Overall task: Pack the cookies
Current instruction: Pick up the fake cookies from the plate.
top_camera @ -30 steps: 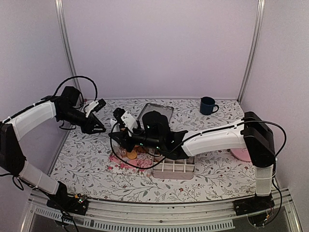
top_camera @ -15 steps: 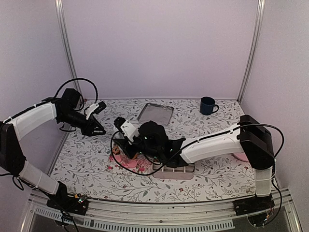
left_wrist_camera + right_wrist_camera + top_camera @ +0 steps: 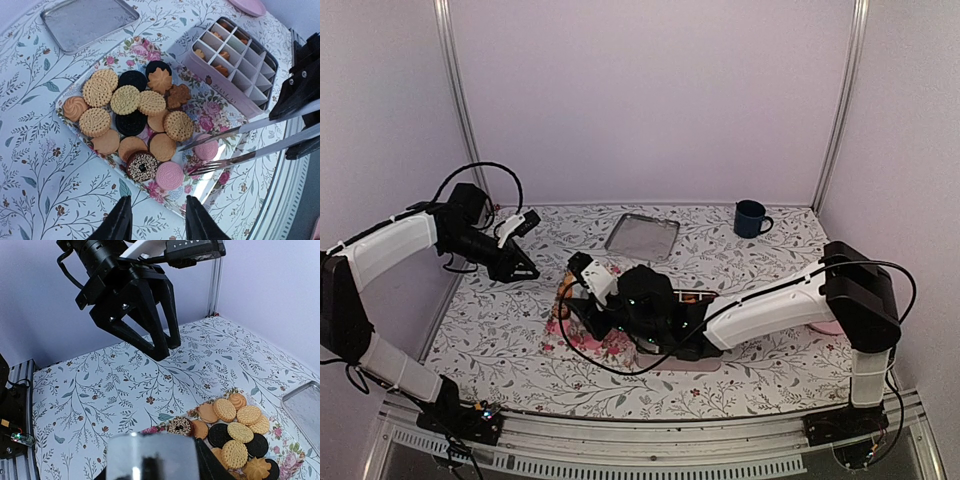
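Several round cookies (image 3: 135,115), golden, dark and pink, lie on a floral tray (image 3: 210,120); the right wrist view shows them too (image 3: 235,430). My right gripper (image 3: 296,112) is shut on metal tongs (image 3: 240,145), whose forked tips hover over the pink cookies at the tray's near corner. In the top view the right gripper (image 3: 578,308) sits over the tray (image 3: 590,342). My left gripper (image 3: 157,222) is open and holds nothing, raised just off the tray's left edge (image 3: 525,268). A divided box (image 3: 235,55) holds a few cookies.
A silver baking tray (image 3: 642,236) lies at the back centre and a blue mug (image 3: 750,217) at the back right. A pink plate (image 3: 247,6) is beyond the box. The right arm lies across the box in the top view.
The right arm has swung toward the near edge and lower over the floral tray, now covering the box in the top view. The left arm has barely moved.
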`<state>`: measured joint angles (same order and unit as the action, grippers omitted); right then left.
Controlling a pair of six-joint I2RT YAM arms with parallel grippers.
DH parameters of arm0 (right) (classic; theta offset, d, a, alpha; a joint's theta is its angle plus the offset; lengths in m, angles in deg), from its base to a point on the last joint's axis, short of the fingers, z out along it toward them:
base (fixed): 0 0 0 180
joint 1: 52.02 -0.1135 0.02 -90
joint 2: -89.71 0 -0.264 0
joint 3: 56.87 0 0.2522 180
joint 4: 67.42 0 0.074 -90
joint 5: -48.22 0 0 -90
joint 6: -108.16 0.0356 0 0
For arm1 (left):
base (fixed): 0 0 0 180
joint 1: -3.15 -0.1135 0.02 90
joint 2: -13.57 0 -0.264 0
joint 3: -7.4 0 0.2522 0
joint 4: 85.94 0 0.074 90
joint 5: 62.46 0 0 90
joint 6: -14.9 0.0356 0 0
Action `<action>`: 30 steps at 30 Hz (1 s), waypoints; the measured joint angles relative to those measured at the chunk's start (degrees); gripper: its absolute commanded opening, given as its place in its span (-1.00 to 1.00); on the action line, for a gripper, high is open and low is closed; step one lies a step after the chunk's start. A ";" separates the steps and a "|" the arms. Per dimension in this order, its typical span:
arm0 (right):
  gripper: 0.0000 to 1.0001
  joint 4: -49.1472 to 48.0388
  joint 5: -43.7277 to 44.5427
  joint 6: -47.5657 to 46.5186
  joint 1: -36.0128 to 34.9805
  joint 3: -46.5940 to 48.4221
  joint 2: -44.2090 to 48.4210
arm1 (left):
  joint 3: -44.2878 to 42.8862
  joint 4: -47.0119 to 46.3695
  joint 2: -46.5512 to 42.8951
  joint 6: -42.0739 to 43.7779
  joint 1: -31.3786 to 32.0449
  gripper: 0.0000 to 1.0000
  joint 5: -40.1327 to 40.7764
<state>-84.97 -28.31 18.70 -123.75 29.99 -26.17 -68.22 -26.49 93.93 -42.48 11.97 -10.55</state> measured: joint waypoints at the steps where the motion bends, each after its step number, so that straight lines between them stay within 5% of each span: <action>1: -0.24 0.04 0.15 0.37 -0.07 -0.48 0.39 | 0.00 0.00 0.00 0.00 0.00 -0.25 -0.02; 30: -0.23 5.97 2.03 3.30 -0.28 -5.95 6.60 | -0.20 0.09 0.02 -0.09 0.00 -0.23 -0.92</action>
<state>-79.00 -26.27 22.00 -124.03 24.04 -19.57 -68.42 -26.40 93.95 -42.57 11.97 -11.47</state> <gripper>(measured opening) 0.389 0.382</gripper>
